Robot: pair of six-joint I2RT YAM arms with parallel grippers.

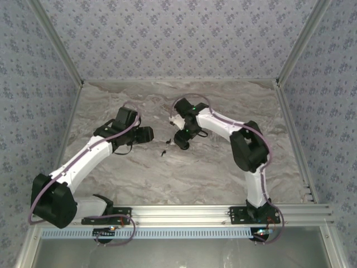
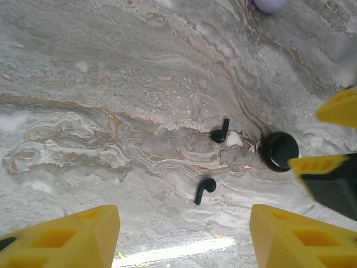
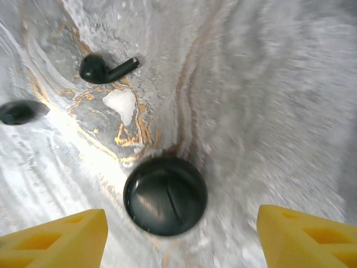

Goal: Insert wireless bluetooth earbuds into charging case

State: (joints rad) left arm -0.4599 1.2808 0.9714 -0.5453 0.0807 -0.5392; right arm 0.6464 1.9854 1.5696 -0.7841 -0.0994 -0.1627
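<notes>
Enclosure: patterned wallpaper walls point(image 1: 178, 33) are seen on three sides, and an aluminium rail point(image 1: 223, 212) runs along the near edge.

Surface point(image 1: 184, 173): grey marble pattern with brown veins. All task items lie on it near the middle, between the two arms.

Left arm point(image 1: 83, 159) is stretched from the near left towards the centre. Right arm point(image 1: 223, 125) is arched in from the right, with its wrist bent down over the items.

Left claw point(image 2: 184, 240): the yellow fingers are spread wide. Nothing is gripped or touched, and it is aimed at the earbuds from the left.

Right claw point(image 3: 181, 240): the fingers are spread wide on either side of the charging case point(image 3: 165, 195), with a gap of bare surface visible on each side. No contact is observed. In the left wrist view the right claw point(image 2: 329, 137) stands just beside the case point(image 2: 278, 151), one fingertip overlapping its right edge.

The case lies flat, round and glossy black, with a faint line across its top.

A pale lilac disc point(image 2: 269, 4) is cut off by the frame edge, well apart from the case.

Earbuds: one point(image 2: 220, 134) lies just beside the case, stem pointing away from the left claw. The other point(image 2: 204, 190) lies nearer the left claw. Both lie loose on the surface, apart from each other and outside the case.
</notes>
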